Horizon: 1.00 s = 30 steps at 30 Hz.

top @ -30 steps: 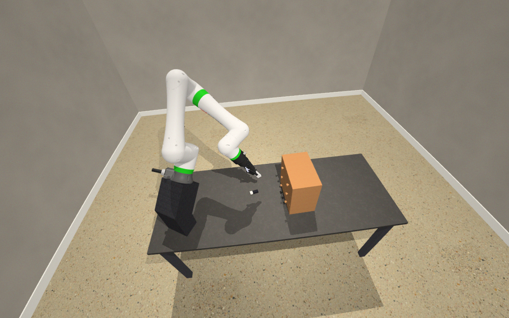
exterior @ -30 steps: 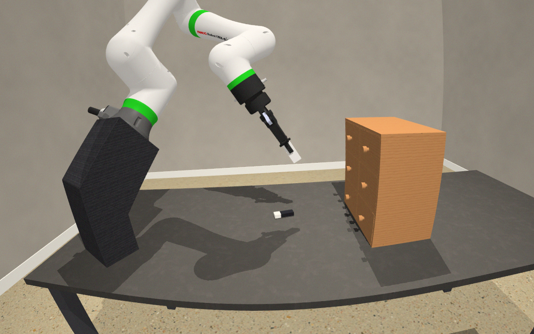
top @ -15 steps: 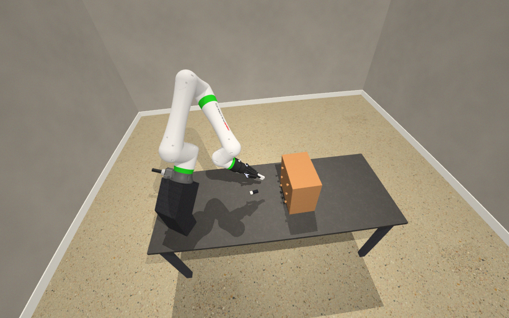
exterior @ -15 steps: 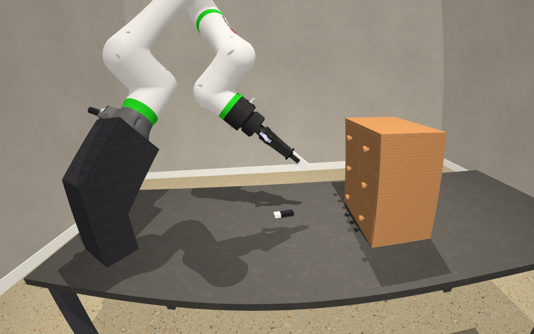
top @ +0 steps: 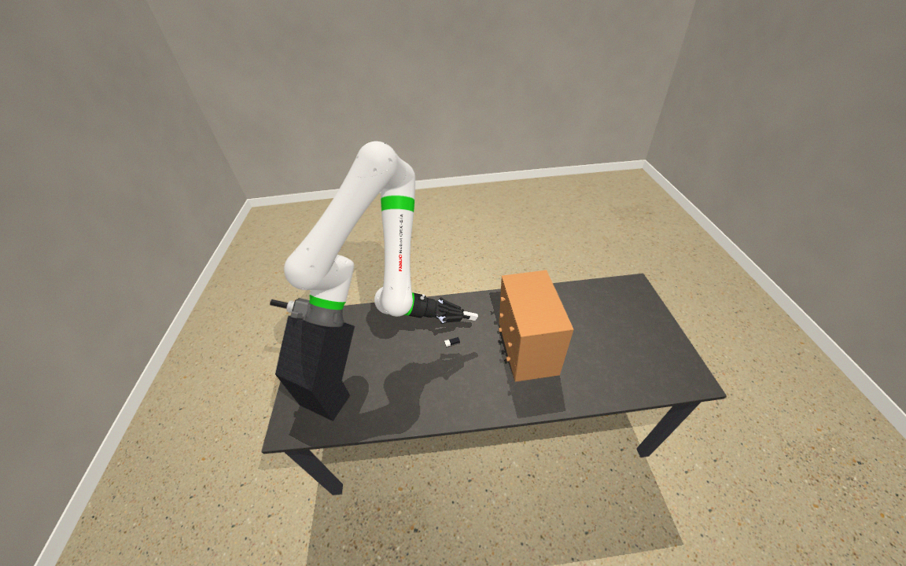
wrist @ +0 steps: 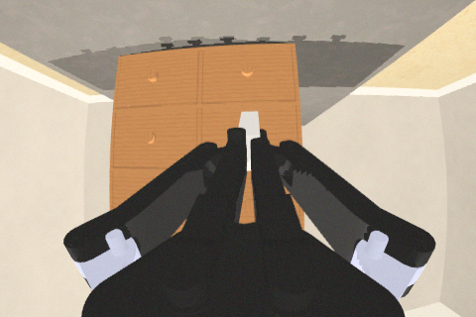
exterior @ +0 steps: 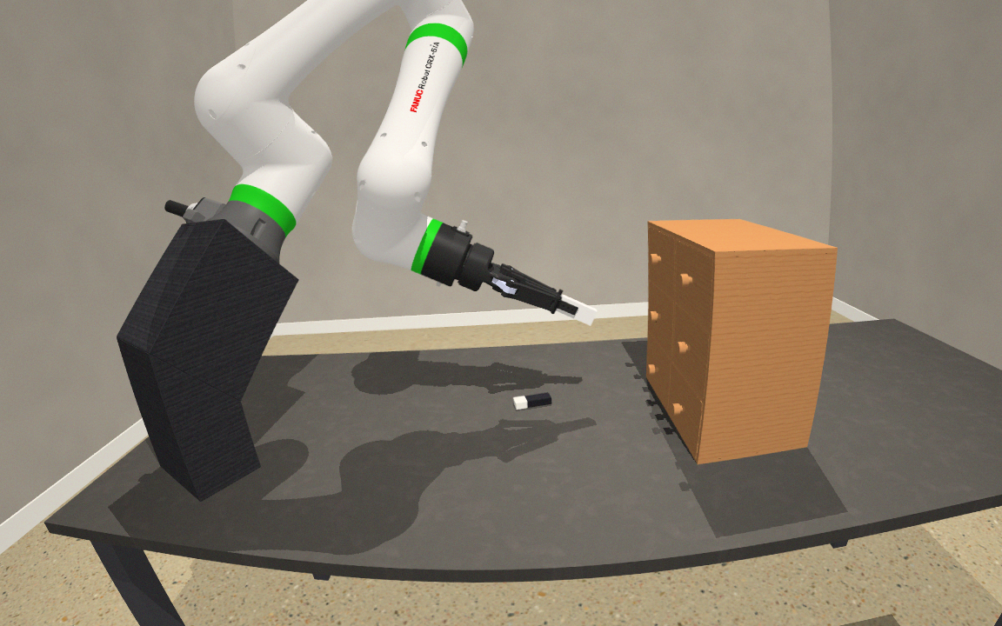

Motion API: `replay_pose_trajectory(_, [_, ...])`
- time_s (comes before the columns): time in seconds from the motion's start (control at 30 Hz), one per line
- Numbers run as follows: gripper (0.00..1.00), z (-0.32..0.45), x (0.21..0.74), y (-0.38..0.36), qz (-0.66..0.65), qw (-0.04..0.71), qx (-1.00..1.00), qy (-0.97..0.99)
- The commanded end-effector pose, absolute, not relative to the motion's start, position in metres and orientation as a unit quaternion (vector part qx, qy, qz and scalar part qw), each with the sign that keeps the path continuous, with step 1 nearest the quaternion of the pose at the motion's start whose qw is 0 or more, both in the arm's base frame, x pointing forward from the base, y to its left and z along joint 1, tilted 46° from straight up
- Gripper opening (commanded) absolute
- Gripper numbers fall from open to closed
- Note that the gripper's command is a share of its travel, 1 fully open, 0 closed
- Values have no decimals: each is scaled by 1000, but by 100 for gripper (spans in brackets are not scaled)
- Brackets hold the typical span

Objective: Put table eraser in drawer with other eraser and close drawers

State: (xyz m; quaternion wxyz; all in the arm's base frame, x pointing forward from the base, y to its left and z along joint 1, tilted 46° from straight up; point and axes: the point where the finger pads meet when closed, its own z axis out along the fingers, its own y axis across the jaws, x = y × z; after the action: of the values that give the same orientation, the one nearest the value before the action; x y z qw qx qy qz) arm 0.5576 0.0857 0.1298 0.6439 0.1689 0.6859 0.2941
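The eraser (top: 451, 342) (exterior: 531, 401), white at one end with a black sleeve, lies flat on the table in front of the chest; it is not in the wrist view. The orange wooden chest (top: 544, 310) (exterior: 769, 342) (wrist: 156, 126) stands upright with its knobbed drawer fronts towards the arm. All visible drawers look pushed in; their contents are hidden. My gripper (top: 470, 316) (exterior: 581, 312) (wrist: 250, 125) is shut on nothing, its pale tips together. It hangs above the table, past the eraser, tilted a little downward and pointing at the chest front, with a gap before the knobs.
The dark table (top: 642, 330) (exterior: 442, 529) bears the arm's black pedestal (top: 314, 365) (exterior: 204, 357) at the left end. Small round knobs jut from the chest front, such as an upper knob (exterior: 686, 279). Shadows of the arm and chest fall on the table.
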Motion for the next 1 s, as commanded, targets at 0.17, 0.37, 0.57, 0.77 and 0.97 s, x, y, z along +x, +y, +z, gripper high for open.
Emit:
replay_pose_trajectory(0.17, [0, 126, 569, 88, 280, 682, 186, 649])
replay_pose_trajectory(0.37, [0, 125, 571, 88, 279, 687, 188, 644])
replay_pose_trajectory(0.57, [0, 125, 571, 88, 278, 689, 189, 643])
replay_pose_trajectory(0.77, [20, 125, 571, 88, 278, 689, 189, 643])
replay_pose_trajectory(0.97, [20, 125, 571, 88, 278, 689, 189, 643])
